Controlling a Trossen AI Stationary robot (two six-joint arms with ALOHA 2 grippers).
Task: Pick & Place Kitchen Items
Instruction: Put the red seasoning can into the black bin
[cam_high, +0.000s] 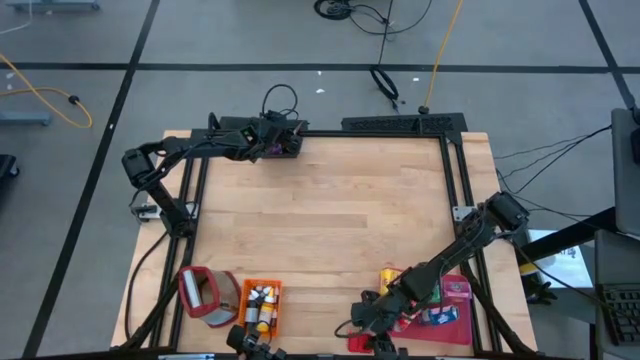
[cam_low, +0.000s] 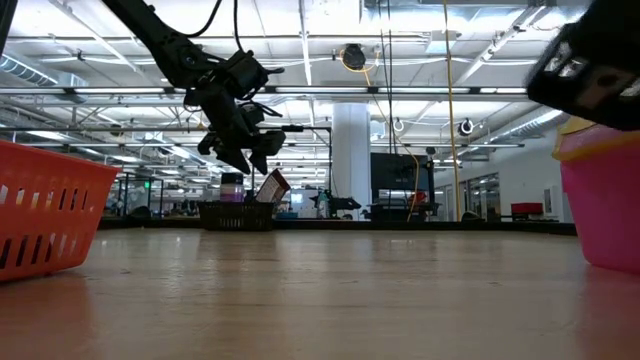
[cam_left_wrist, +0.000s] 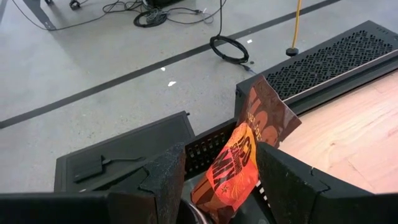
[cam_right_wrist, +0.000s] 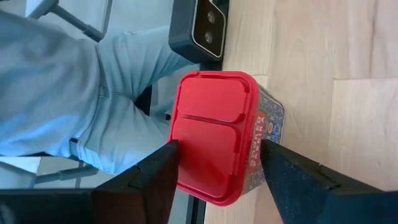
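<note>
Pale, smooth wooden table (cam_high: 330, 220) with visible plank grain; glossy, crinkled foil packet (cam_left_wrist: 239, 158). Smooth red plastic lid (cam_right_wrist: 208, 134); matt perforated black metal frame (cam_left_wrist: 329, 62).

A: What do the arms look like?
B: Both are dark, near black, built of slim tube links with bulkier rounded joints. The left arm (cam_high: 165, 160) has a thin black cable looping above its wrist.
A: And the right arm (cam_high: 460, 245)?
B: Same dark finish, blocky at the shoulder. The fingers (cam_left_wrist: 163, 177) on each are matte black, broad and angular, with a faintly speckled surface
</note>
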